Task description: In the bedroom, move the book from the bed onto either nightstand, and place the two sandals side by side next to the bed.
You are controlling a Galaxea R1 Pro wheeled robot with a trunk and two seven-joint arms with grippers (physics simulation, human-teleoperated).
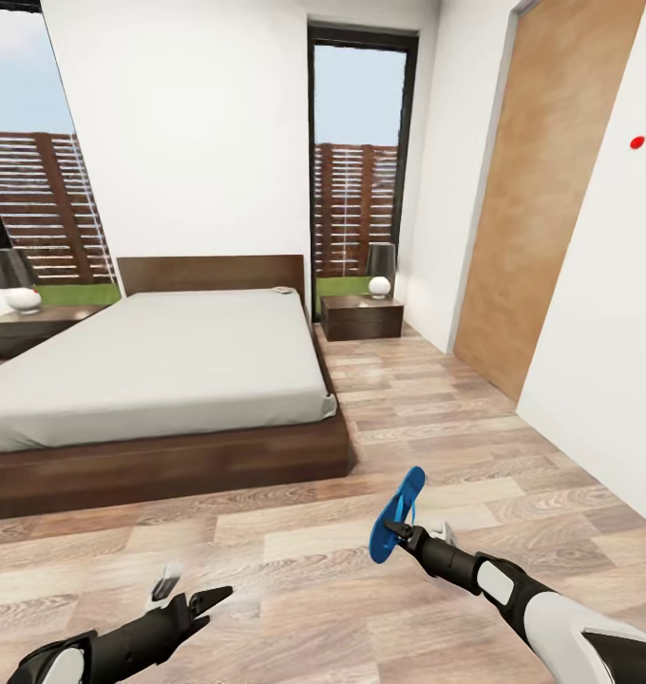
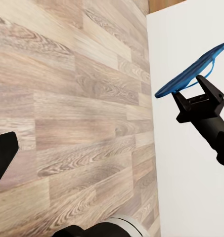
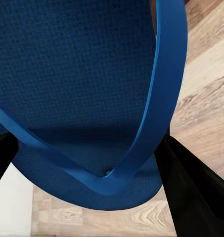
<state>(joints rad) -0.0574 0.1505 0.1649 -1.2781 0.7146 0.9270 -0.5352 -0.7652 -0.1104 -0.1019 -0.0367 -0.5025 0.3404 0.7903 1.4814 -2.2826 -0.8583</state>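
Note:
My right gripper (image 1: 396,525) is clamped on the sides of a bright blue sandal (image 1: 398,514), holding it tilted up above the wood floor, off the bed's foot corner. The same sandal (image 2: 191,74) and right gripper (image 2: 198,96) appear in the left wrist view. Up close, the sandal's sole (image 3: 77,74) sits between the black fingers (image 3: 191,197). My left gripper (image 1: 195,594) hovers low over the floor, open and holding nothing. The bed (image 1: 161,370) has a small thin object (image 1: 283,290) by the headboard, too small to identify as the book. The other sandal is out of view.
Each dark nightstand carries a lamp: one right of the bed (image 1: 361,316), one at its left (image 1: 33,328). A wooden door (image 1: 551,190) and a white wall (image 1: 608,332) bound the right side. Open plank floor (image 1: 437,408) runs between bed and wall.

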